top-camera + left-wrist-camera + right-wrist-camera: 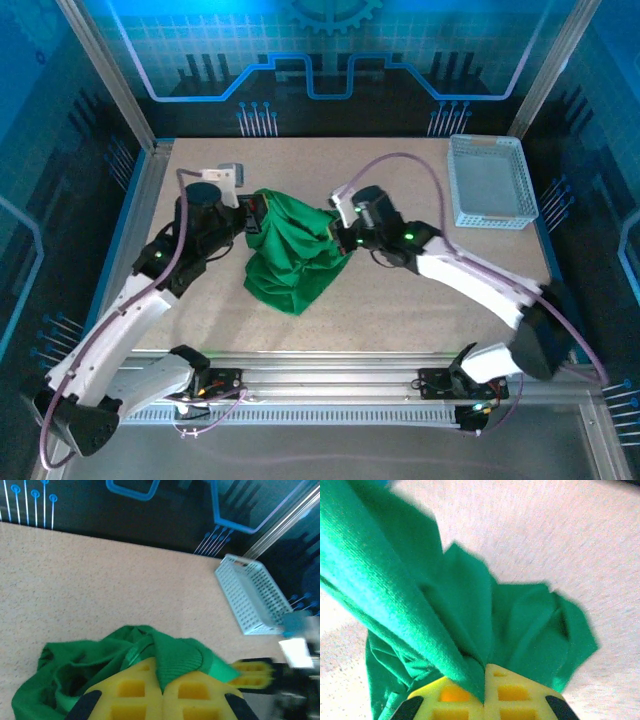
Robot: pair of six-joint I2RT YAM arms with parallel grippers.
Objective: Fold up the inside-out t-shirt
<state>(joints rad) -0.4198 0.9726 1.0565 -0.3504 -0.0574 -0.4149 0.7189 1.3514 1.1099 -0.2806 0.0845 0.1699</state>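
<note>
The bright green t-shirt point(296, 258) hung in a crumpled bunch over the middle of the tan table point(330, 160), between the two arms. The left gripper point(162, 682) was squeezed tight on a thick, ribbed edge at the shirt's left side. The right gripper point(484, 677) was squeezed tight on a fold at the shirt's right side, with the cloth running up from between its yellow fingers point(517, 695), and the white mesh basket point(490, 182) sat well apart near the far right corner.
</note>
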